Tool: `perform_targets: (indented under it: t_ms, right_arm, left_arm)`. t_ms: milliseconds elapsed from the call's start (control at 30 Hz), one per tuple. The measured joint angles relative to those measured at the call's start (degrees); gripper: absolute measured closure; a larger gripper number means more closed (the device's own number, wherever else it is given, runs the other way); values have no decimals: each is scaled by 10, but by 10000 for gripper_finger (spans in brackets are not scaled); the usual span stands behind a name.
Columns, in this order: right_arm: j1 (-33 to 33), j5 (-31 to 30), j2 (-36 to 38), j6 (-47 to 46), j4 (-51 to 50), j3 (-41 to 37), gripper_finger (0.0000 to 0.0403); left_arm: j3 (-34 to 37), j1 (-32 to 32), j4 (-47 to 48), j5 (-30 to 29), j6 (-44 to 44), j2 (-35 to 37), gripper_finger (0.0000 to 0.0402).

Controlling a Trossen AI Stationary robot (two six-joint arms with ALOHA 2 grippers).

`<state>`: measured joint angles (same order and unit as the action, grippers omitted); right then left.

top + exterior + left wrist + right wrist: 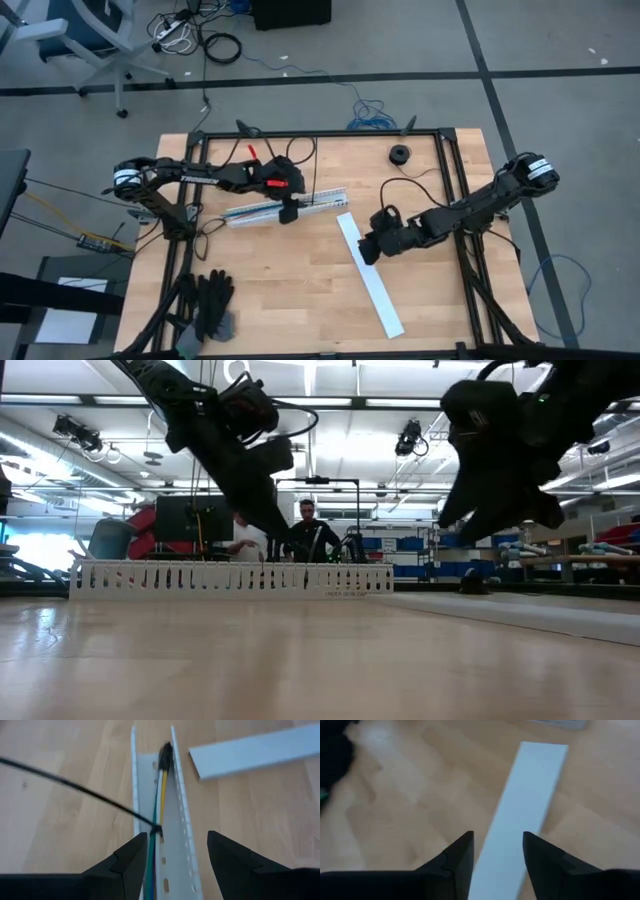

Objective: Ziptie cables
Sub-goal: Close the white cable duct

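The cables [159, 802], thin green, yellow and blue wires with a dark plug end [165, 754], lie along the inside of a white slotted channel [325, 198]. A black ziptie [156, 828] is looped round them, and its long tail [75, 785] trails out over the table. My left gripper [177, 834] hangs open over the channel, one finger on each side of the bundle, just short of the ziptie loop. My right gripper [498, 835] is open above a flat white strip [530, 790], with nothing between its fingers. My left gripper's one finger [135, 862] stands right beside the cables [151, 852] at the channel's wall. I cannot tell whether it touches them. My right gripper touches nothing.
The flat white strip [375, 280] lies slanting on the table to the right of the channel. A small black roll [400, 154] sits at the far right, and dark gloves [210, 300] lie at the near left. Black frame rails run along the table's edges.
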<state>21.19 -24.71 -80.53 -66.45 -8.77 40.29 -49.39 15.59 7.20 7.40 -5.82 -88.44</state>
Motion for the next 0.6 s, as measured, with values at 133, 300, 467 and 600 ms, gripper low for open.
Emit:
perform_targets:
  t_ms: [133, 300, 467, 600]
  right_arm:
    - [-4, 8, -9, 16, 46, 2, 237]
    - [-10, 13, -87, 56, 51, 61, 241]
    - [-23, 35, -171, 86, -60, 160, 244]
    - [-25, 34, -203, 77, -174, 227, 248]
  left_arm:
    - [0, 0, 29, 0, -16, 0, 218]
    - [0, 0, 45, 0, -17, 0, 218]
    - [0, 0, 52, 1, -16, 0, 218]
    - [0, 0, 57, 1, -15, 0, 218]
